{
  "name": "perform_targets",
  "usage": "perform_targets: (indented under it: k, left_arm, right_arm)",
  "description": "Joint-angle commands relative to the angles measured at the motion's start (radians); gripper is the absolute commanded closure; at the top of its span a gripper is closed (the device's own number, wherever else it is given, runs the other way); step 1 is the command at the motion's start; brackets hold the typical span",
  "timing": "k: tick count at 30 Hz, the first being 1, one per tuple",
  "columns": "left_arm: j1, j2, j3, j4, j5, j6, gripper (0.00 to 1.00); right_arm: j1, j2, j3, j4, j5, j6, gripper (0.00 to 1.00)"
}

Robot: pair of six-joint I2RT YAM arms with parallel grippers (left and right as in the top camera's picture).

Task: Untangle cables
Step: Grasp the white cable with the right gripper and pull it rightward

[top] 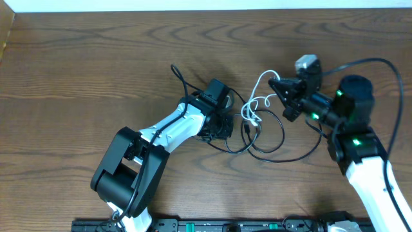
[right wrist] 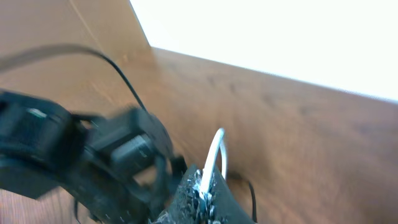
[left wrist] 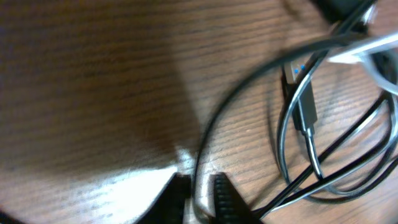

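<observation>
The cables lie tangled at the table's middle. A white cable (top: pixel 252 106) loops over black cables (top: pixel 282 129) that ring out toward the right. My left gripper (top: pixel 222 125) reaches in from the lower left. In the left wrist view it (left wrist: pixel 199 180) is shut on a black cable (left wrist: pixel 214 118) that curves up from between its fingers, past a black plug (left wrist: pixel 303 109). My right gripper (top: pixel 275 84) sits at the tangle's upper right. The right wrist view shows it (right wrist: pixel 204 183) shut on the white cable (right wrist: pixel 214 152), which rises out of the jaws.
The left arm's wrist (right wrist: pixel 124 155) is blurred and close to the right gripper. Thick black arm cables (top: pixel 380 64) arc behind the right arm. A pale wall runs along the table's far edge (top: pixel 193 9).
</observation>
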State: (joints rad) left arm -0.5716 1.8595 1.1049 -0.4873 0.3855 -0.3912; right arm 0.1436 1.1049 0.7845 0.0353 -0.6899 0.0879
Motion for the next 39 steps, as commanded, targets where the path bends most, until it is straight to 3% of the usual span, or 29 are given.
perform_targets:
  k: [1,14,25,28,34,39]
  left_arm:
    - [-0.002,0.011,-0.005,-0.004,-0.013,0.000,0.92]
    - [-0.001,0.011,-0.005,-0.042,-0.040,0.001,0.92]
    - [-0.001,0.011,-0.005,-0.081,-0.041,0.001,0.93]
    - [0.001,0.011,-0.005,-0.111,-0.096,-0.007,0.93]
    - [0.077,0.003,-0.005,-0.219,-0.235,-0.007,0.93]
    - [0.180,-0.029,-0.005,-0.261,-0.256,-0.003,0.93]
  right_arm:
    - [0.001,-0.071,0.015,0.006,0.016,0.039,0.99]
    - [0.000,-0.190,0.015,0.088,0.345,0.039,0.99]
    - [-0.063,-0.200,0.015,0.388,0.504,0.039,0.99]
    - [-0.085,-0.204,0.015,0.401,0.596,0.039,0.99]
    - [-0.153,-0.215,0.015,0.226,0.874,0.062,0.99]
    - [-0.207,-0.213,0.015,-0.064,0.952,0.065,0.99]
